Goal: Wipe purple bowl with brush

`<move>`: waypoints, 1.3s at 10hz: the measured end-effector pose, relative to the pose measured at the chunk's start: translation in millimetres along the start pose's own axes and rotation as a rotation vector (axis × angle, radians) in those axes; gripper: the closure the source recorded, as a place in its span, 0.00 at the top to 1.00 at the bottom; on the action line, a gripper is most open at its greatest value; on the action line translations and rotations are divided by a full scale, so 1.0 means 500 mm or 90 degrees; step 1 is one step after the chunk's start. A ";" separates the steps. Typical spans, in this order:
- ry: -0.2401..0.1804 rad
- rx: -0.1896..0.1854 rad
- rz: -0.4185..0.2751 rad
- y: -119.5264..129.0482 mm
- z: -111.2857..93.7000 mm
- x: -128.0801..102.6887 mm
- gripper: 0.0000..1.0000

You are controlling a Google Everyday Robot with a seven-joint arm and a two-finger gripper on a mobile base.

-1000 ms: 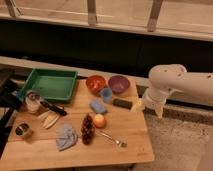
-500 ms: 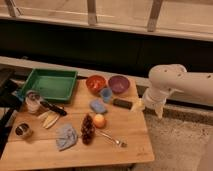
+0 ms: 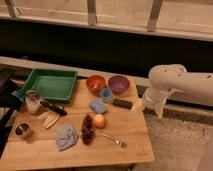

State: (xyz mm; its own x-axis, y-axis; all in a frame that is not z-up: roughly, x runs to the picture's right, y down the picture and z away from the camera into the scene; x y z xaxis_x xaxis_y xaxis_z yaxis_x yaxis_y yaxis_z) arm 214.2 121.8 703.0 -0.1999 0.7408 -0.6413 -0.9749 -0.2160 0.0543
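Hand [image 3: 154,106] open and empty just off the desk [image 3: 131,136], right side, free to fetch the brush [image 3: 54,108] lying well left of purple bowl [image 3: 119,84]

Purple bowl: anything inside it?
The purple bowl looks empty; only its purple interior shows. Its near rim hides the front inner wall. The gripper hangs past the right edge of the table, not over the bowl.
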 end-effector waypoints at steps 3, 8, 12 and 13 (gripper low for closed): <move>-0.028 0.018 -0.044 0.038 -0.010 -0.026 0.80; -0.064 0.015 -0.203 0.281 -0.019 -0.059 0.80; -0.093 -0.037 -0.365 0.506 -0.053 -0.027 0.80; -0.098 -0.058 -0.403 0.550 -0.062 -0.008 0.80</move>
State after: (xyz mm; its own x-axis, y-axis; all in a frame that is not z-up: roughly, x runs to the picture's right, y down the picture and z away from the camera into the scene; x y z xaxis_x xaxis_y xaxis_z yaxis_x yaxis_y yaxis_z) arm -50.2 39.6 696.7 0.3913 0.8231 -0.4116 -0.8979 0.2435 -0.3667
